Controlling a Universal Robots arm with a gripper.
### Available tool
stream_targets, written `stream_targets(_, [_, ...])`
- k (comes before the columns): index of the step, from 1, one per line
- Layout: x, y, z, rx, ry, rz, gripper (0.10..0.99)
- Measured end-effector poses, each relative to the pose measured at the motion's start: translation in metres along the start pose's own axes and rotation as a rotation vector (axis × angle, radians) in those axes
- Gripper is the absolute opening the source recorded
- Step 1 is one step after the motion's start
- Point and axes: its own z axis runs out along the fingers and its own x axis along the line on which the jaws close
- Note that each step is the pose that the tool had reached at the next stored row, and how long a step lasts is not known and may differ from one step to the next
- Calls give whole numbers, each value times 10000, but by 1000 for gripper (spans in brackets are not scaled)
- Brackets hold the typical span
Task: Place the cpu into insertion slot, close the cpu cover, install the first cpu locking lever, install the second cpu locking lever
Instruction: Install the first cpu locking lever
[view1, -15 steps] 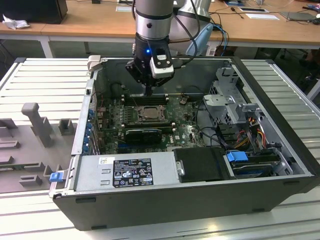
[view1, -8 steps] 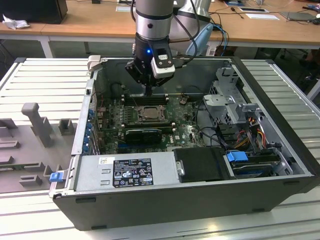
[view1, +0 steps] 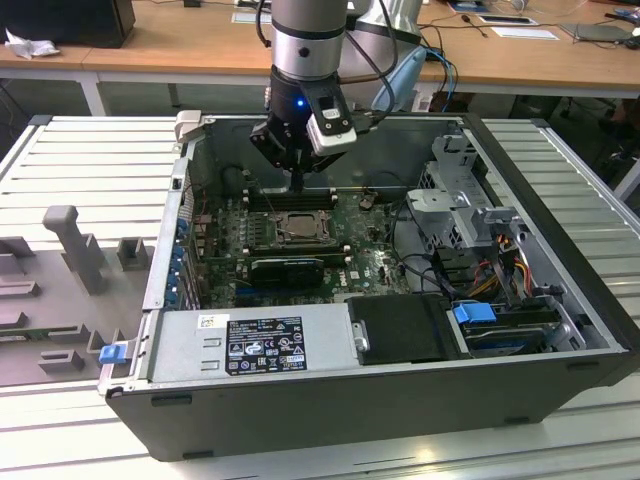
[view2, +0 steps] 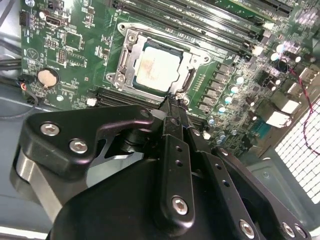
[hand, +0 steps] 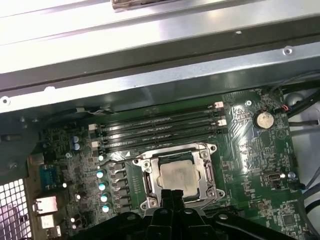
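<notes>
My pincer (view2: 172, 102), pressed together and empty, hangs well above the closed cpu cover (view2: 131, 47) over the seated cpu (view2: 156, 67); I'd bear down slowly, staying off its metal top.

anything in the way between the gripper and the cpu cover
Nothing visible. The gripper hangs well above the cpu cover, which lies down over the cpu.
</notes>
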Motion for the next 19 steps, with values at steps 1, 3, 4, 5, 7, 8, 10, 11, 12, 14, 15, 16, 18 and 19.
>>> stream_targets(1, [0, 0, 0, 2, 3, -89, 106])
stream_targets(3, [0, 0, 0, 6, 9, -244, 106])
stream_targets(4, [0, 0, 0, 8, 14, -363, 106])
stream_targets(5, [0, 0, 0, 12, 18, -485, 106])
stream_targets(7, [0, 0, 0, 15, 23, -597, 106])
stream_targets(8, [0, 0, 0, 17, 26, -686, 106])
stream_targets(10, [0, 0, 0, 18, 30, -779, 106])
stream_targets(11, [0, 0, 0, 20, 32, -838, 106])
stream_targets(12, [0, 0, 0, 21, 34, -880, 106])
stream_targets(14, [0, 0, 0, 24, 38, -1007, 106])
stream_targets(15, [1, 0, 0, 25, 36, -1019, 106])
stream_targets(16, [7, -1, 1, 24, 31, -1021, 106])
stream_targets(18, [55, -10, 2, 19, 7, -1021, 106])
stream_targets(19, [81, -14, 3, 16, -8, -1023, 106])
